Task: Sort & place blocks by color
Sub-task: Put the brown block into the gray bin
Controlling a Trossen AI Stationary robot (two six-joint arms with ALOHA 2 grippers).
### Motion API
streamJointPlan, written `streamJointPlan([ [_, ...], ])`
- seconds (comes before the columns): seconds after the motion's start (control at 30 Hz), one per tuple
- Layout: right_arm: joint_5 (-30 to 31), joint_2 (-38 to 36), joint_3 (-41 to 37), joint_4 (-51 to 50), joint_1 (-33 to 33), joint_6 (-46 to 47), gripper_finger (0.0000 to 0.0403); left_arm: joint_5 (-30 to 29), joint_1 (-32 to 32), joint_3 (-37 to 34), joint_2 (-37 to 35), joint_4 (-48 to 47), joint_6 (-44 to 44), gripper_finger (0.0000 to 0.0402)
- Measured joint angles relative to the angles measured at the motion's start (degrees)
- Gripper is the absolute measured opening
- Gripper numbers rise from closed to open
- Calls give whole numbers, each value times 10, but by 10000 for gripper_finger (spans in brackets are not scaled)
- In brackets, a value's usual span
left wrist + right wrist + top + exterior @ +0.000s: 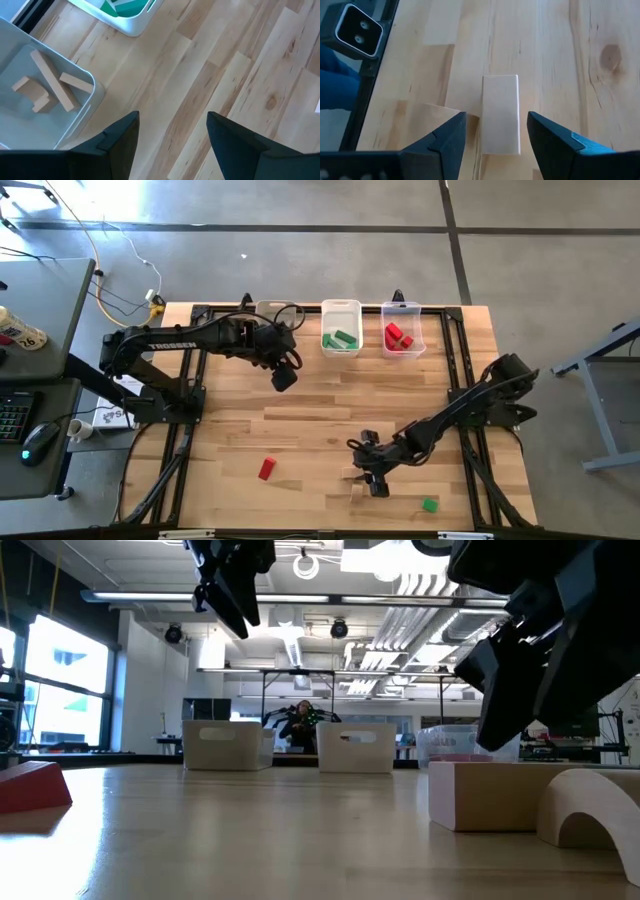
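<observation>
Three bins along the far table edge [300, 410]. Left bin [75, 107]: tan plank [52, 80] plus smaller tan pieces [30, 92]. Middle white bin [341, 328]: green blocks [340, 339]. Right clear bin [402, 328]: red blocks [398, 337].

Left gripper [284, 376] raised just in front of the tan bin, fingers [120, 137] wide apart, empty.

Right gripper [372, 480] low at the near edge, fingers [447, 137] open astride a tan rectangular block [500, 112], not closed on it. Tan arch block [590, 815] just beside.

Loose on table: red block [266, 469], green cube [430, 505].
</observation>
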Motion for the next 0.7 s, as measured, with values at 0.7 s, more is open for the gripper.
streamJointPlan([
  [0.7, -2, 16, 0, -4, 0, -4, 196, 0, 0, 0, 0, 3, 2, 219],
])
